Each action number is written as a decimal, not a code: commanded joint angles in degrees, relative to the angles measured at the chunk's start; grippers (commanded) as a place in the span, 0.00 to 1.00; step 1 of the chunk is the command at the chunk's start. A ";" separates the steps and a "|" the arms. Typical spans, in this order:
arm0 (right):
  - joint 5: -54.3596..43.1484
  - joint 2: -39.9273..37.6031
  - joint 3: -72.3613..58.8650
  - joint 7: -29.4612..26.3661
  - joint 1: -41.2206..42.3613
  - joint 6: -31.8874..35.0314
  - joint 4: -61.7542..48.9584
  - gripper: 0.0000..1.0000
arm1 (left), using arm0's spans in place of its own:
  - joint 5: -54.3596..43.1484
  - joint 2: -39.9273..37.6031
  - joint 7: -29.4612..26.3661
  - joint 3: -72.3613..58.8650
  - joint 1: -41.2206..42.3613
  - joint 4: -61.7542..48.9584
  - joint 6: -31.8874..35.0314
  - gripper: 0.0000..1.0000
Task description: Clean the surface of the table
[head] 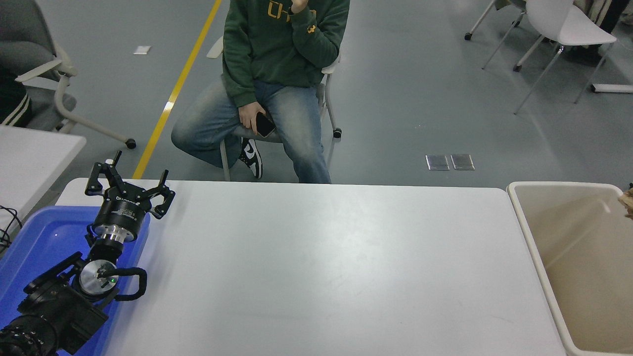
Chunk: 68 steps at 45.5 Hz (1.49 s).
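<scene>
The white table surface spans the middle of the head view and bears nothing but the tray and my left arm. My left gripper is parked at the lower left above the blue tray, fingers spread open and holding nothing. A sliver of crumpled brown paper shows at the right edge, above the beige bin. My right gripper is out of view past that edge.
The beige bin stands against the table's right end. A person in a green sweatshirt sits on a chair beyond the far edge, holding a phone. A smaller white table is at the left, and chairs stand at the back right.
</scene>
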 commanded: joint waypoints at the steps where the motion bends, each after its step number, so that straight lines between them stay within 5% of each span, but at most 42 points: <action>1: -0.11 8.63 -0.13 0.00 -2.19 -2.80 -10.81 0.00 | -0.01 0.00 0.09 0.00 0.01 -0.03 0.00 1.00; 21: -0.11 22.16 -0.13 0.27 -4.47 -5.53 -23.03 0.00 | -0.01 0.00 0.00 0.00 0.01 0.06 0.00 1.00; 37: -0.02 23.31 -0.04 0.09 -5.18 -6.23 -23.48 0.00 | -0.01 0.00 0.00 0.00 0.01 0.06 0.00 1.00; 38: 0.16 23.31 0.04 -0.08 -5.09 -6.23 -23.48 0.05 | -0.01 0.00 0.00 0.00 -0.08 0.06 0.00 1.00; 42: 1.03 23.22 0.13 -0.52 -4.74 -6.32 -23.57 0.56 | -0.01 0.00 0.00 0.00 -0.08 0.06 0.00 1.00; 44: 1.04 23.14 0.13 -0.52 -4.65 -5.97 -23.39 1.00 | -0.01 0.00 0.00 0.00 -0.08 0.06 0.00 1.00; 68: 1.04 22.61 1.19 -0.52 -2.98 -5.44 -21.37 1.00 | -0.01 0.00 0.00 0.00 -0.08 0.06 0.00 1.00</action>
